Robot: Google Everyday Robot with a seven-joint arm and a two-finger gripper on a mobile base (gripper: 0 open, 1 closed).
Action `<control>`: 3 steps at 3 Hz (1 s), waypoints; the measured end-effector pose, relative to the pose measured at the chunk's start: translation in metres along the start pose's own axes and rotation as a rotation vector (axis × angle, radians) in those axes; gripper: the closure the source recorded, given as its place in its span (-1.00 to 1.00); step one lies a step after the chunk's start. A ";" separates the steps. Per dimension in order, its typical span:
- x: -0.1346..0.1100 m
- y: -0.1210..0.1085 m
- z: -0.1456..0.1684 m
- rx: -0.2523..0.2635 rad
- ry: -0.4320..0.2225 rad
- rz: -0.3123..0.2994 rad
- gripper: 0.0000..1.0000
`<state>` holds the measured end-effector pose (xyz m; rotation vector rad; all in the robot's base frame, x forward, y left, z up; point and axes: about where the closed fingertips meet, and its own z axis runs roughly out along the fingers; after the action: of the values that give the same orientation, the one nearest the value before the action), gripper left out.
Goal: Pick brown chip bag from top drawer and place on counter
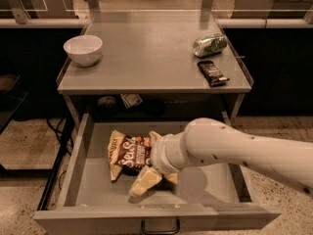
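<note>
- Down in the top drawer (74, 166), which stands pulled out below the cabinet, I see the brown chip bag (127, 153) lying flat on the drawer floor, left of the middle and nearer the back wall than the front
- Its white script lettering faces up, and its cream-yellow end points to the left
- My gripper (144, 161) is down inside the drawer at the bag's middle, reached in from the right by the pale arm (234, 148)
- Its fingers (145, 181) are spread apart, one at the far edge of the bag and one at the near edge, so the bag's middle sits between them
- I cannot tell whether either finger touches the bag
- The dark pull handle (160, 227) shows at the middle of the drawer front
- Up on the counter (146, 53) a white bowl (83, 49) stands upright near the left edge
- On the right side of the counter a dented green and silver can (209, 45) lies on its side, with a black candy wrapper (212, 73) just in front of it, apart from it
- Both sit well away from the bowl
</note>
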<state>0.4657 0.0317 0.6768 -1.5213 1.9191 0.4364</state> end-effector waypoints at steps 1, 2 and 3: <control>-0.009 -0.007 0.035 -0.007 -0.012 -0.024 -1.00; -0.004 -0.004 0.057 0.001 -0.003 -0.024 -1.00; -0.004 -0.004 0.060 0.004 -0.004 -0.026 -0.70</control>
<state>0.4865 0.0709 0.6355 -1.5397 1.8941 0.4238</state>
